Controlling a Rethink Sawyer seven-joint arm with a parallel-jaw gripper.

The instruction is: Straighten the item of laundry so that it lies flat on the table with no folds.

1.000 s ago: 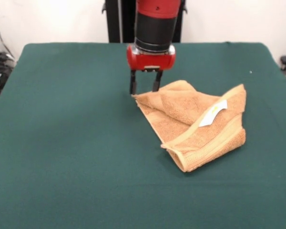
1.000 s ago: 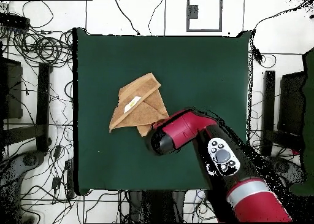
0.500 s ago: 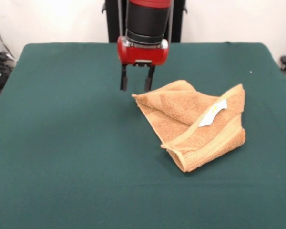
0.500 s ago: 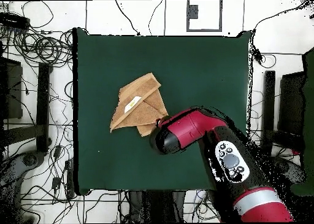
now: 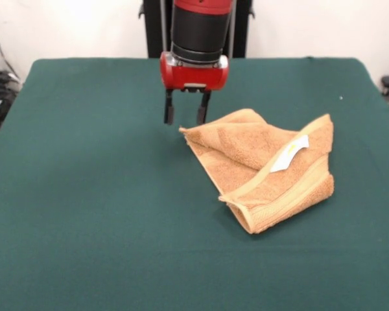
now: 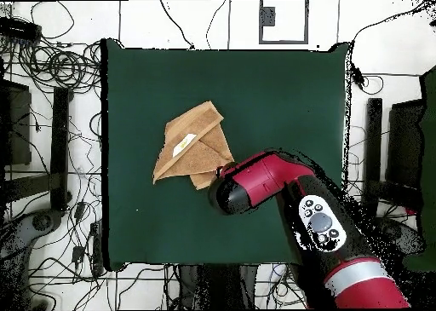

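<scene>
— Is the hand towel (image 5: 262, 168) flat yet?
— No. It lies rumpled and doubled over itself mid-table (image 5: 84, 194), nearer one side edge, white label (image 5: 290, 153) showing.
— And the gripper (image 5: 183, 116)?
— Its fingers are spread, holding nothing, hovering just beside the towel's corner. I'd say all the unfolding is left.

Front cam low across table (image 5: 84, 214), facing arm; overhead cam straight down; only the latter w/ whole tabletop.

Even, bright light; soft shadows; no glare.
</scene>
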